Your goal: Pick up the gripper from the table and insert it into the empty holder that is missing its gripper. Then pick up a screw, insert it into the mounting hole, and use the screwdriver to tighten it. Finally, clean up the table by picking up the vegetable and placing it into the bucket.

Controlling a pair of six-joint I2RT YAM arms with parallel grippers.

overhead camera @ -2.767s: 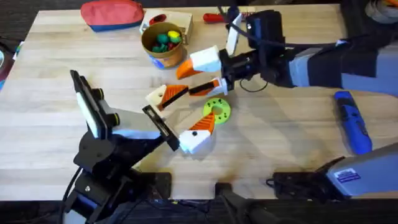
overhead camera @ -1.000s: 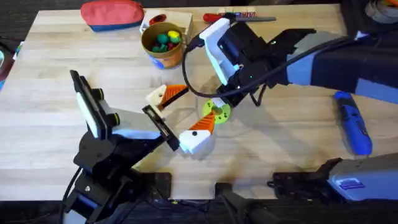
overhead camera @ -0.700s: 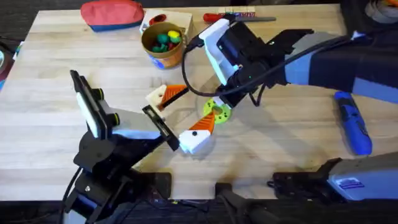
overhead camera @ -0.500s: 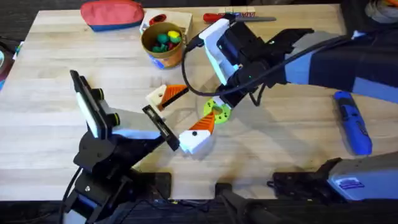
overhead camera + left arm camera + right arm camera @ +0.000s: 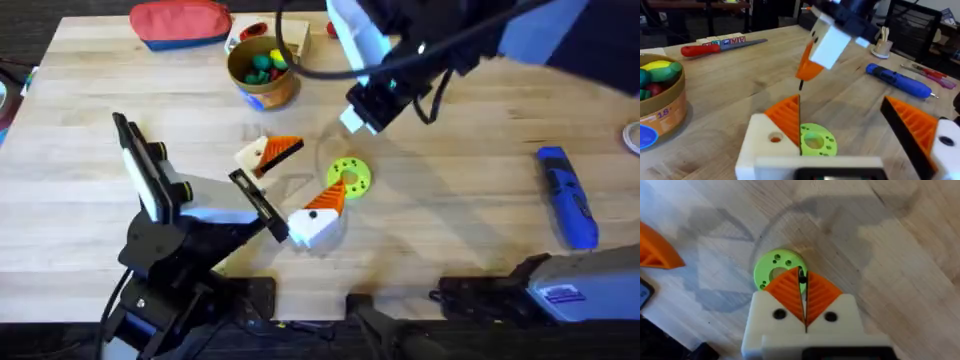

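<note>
Start at the left: the bucket point(image 5: 262, 70) stands at the far edge of the bench point(image 5: 480, 250), well out of your path. Nearer you, the left pincer point(image 5: 842, 107) is spread wide, lying low over the bench. The orange wedge point(image 5: 787, 117) sits against its white holder point(image 5: 762, 147), apparently unfastened, and the mounting hole point(image 5: 774, 138) faces up. The lime ring point(image 5: 350, 175) lies between the two fingers.

Above and just beyond the ring hangs your right pincer point(image 5: 802, 287), pressed together on the screw point(image 5: 801, 277), which is caught only at the tip of the ribbed pads. That is the weak spot. The hold looks thin, so a quick swing or a knock against the holder could tilt the screw or let it fall and roll away.

Come down off-line and the screw tip will likely skate off the white block instead of entering the hole. Push sideways and you may shove the loose wedge out of its seat.

The blue screwdriver point(image 5: 565, 195) lies at the right; mind the arm's sweep near it.
</note>
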